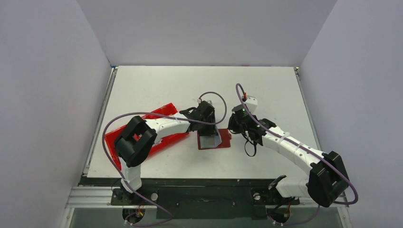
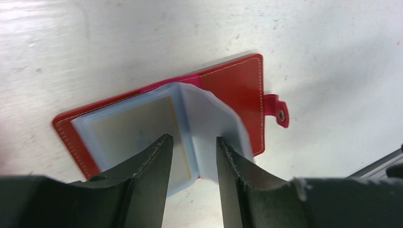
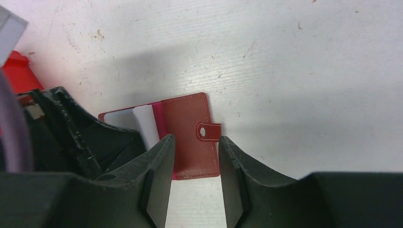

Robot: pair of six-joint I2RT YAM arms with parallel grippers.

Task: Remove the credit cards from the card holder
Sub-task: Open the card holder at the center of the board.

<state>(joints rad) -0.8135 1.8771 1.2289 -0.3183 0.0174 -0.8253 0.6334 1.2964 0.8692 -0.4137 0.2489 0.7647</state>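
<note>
The card holder [image 1: 214,140] lies spread on the table, red covers down and grey-blue pockets [image 2: 214,123] up. One gold-tan credit card [image 2: 135,130] shows through its left pocket. My left gripper [image 2: 192,142] hovers open over the middle fold, its fingertips both on the left side of a raised pocket leaf without pinching it. My right gripper [image 3: 196,139] is open over the right cover [image 3: 187,118], with the strap tab [image 3: 209,131] just off its right fingertip. In the top view the left gripper [image 1: 208,124] is at the holder's far edge and the right gripper [image 1: 233,128] is beside its right edge.
A bright-red plastic tray [image 1: 164,111] lies left of the holder, partly under my left arm; a corner of the tray [image 3: 16,71] shows in the right wrist view. The table's near edge [image 1: 204,177] runs close below the holder. Grey walls enclose the table.
</note>
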